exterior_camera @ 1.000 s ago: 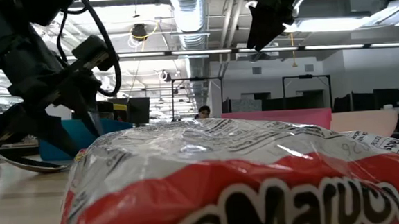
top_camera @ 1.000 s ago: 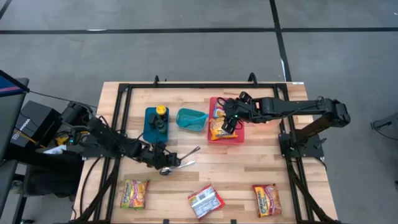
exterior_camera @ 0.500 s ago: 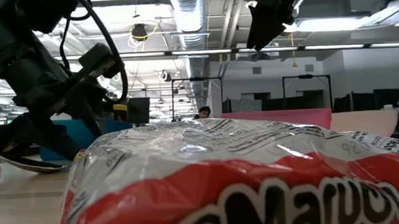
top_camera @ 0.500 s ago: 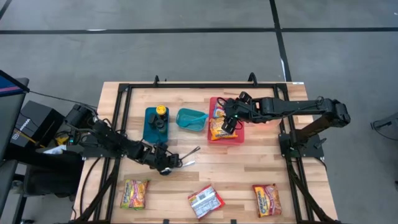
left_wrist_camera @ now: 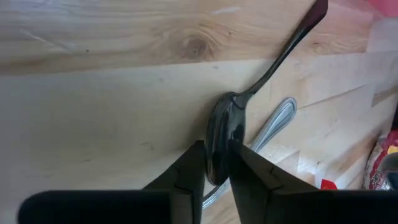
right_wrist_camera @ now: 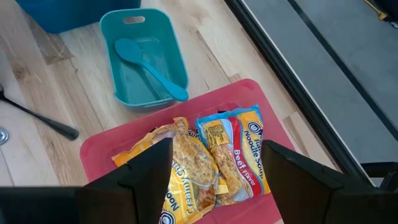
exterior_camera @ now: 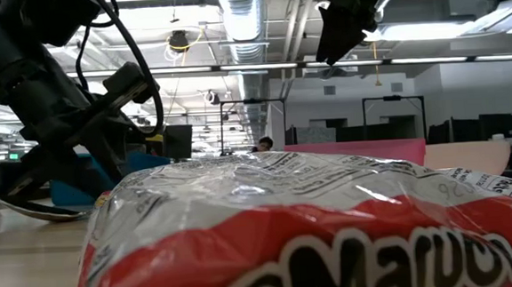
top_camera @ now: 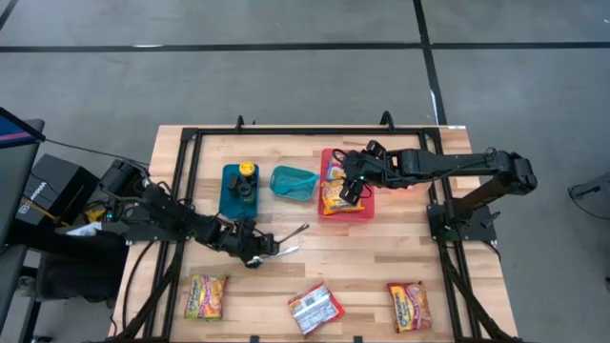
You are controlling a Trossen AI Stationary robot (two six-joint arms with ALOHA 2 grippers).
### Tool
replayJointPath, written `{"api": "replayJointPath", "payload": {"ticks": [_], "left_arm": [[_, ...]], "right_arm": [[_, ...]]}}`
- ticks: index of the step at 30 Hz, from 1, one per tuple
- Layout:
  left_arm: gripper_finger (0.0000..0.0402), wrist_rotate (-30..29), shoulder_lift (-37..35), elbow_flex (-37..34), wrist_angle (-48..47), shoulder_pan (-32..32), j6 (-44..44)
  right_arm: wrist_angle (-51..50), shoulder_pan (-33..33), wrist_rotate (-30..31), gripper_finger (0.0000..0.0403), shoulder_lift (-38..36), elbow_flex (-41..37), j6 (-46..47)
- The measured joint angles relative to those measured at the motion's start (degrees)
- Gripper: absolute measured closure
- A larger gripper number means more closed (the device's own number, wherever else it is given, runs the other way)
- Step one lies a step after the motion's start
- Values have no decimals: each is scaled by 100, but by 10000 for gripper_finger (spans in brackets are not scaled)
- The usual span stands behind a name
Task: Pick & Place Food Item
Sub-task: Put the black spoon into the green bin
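2 utensils lie left of centre in the high view: the spoon (left_wrist_camera: 224,134) runs long toward the upper right, bowl nipped by my left gripper (left_wrist_camera: 216,163). My right gripper (top_camera: 351,187), spread wide, hovers over the red tray (right_wrist_camera: 103,147) upper right.

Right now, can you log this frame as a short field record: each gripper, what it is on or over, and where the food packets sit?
left gripper: closed on the bowl of a dark spoon lying on the table
second utensil: a silver one lies beside the spoon
right gripper: open, above the red tray
red tray contents: two noodle packets
teal bin: holds a teal spoon
front edge of table: three more packets
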Motion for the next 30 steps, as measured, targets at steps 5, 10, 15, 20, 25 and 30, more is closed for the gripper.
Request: {"api": "replayJointPath", "payload": {"ticks": [5, 10, 15, 20, 25, 30], "left_arm": [[366, -7, 0, 0, 11, 0, 14], [391, -54, 0, 0, 37, -2, 35], [396, -103, -2, 0, 39, -2, 170], [397, -106, -2, 0, 37, -13, 308], [398, -121, -2, 0, 45, -13, 466], [399, -117, -2, 0, 78, -13, 606]], "right_arm": [[0, 0, 0, 163, 0, 0, 2], [0, -2, 0, 163, 0, 0, 3], [0, -2, 0, 163, 0, 0, 6], [-1, -2, 0, 163, 0, 0, 7], [-2, -2, 0, 163, 0, 0, 7], [-4, -2, -2, 163, 0, 0, 4]]}}
